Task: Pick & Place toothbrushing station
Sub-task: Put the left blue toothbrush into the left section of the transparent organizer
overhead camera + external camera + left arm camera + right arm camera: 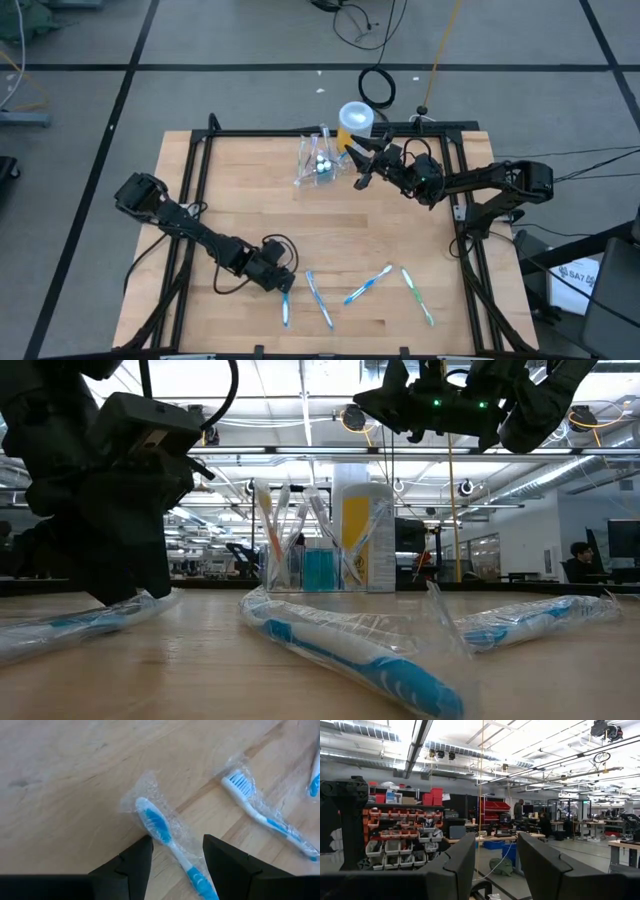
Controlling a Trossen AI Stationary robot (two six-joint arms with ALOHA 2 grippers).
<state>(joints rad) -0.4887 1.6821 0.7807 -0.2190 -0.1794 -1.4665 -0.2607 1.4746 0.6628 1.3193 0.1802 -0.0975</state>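
Four wrapped toothbrushes (366,285) lay loose on the table (240,200); my left gripper (172,851) stood open astride one of them. My right gripper (358,168) hung empty, fingers parted, beside the clear cup (321,165).

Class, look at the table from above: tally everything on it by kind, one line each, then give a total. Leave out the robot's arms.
Wrapped toothbrushes lying flat on the table: 4
Clear cup holding toothbrushes: 1
Yellow container with a white-blue lid: 1
Total: 6
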